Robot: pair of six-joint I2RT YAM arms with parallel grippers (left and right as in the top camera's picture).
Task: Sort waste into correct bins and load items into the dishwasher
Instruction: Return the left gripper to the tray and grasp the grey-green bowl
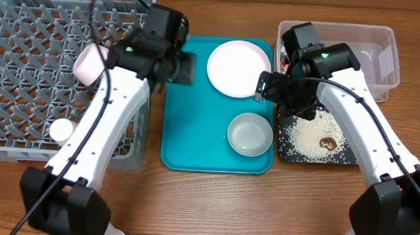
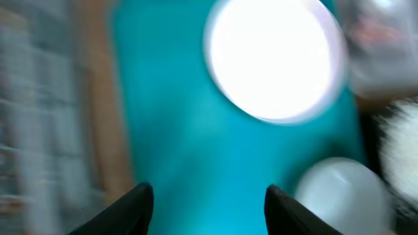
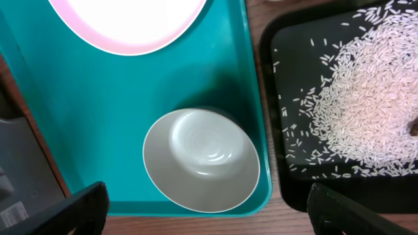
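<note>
Looks like the robot's about to grab the pale bowl (image 3: 202, 160), judging by how the right jaws hang wide open near it with nothing in them. The bowl sits in the near right corner of the teal tray (image 1: 194, 131), close to the tray's lip, so the safe play is probably to drop one finger inside the bowl and one outside and pinch the rim, on the side away from the lip. The left jaws are partly open and empty too, over the tray and pointed toward the white plate (image 1: 238, 69); that one lies flat, so it'll want a finger slid under the edge. Both go to the grey dish rack (image 1: 18, 80), where a pinkish bowl (image 1: 89, 63) and small cup (image 1: 60, 130) already sit. Rice (image 3: 372, 98) and a brown lump (image 1: 326, 143) are in the black tray (image 3: 287, 39). Hard to read: the left wrist view is a blur, the right arm covers much of the clear tub (image 1: 385, 41), and no chopsticks show anywhere.
</note>
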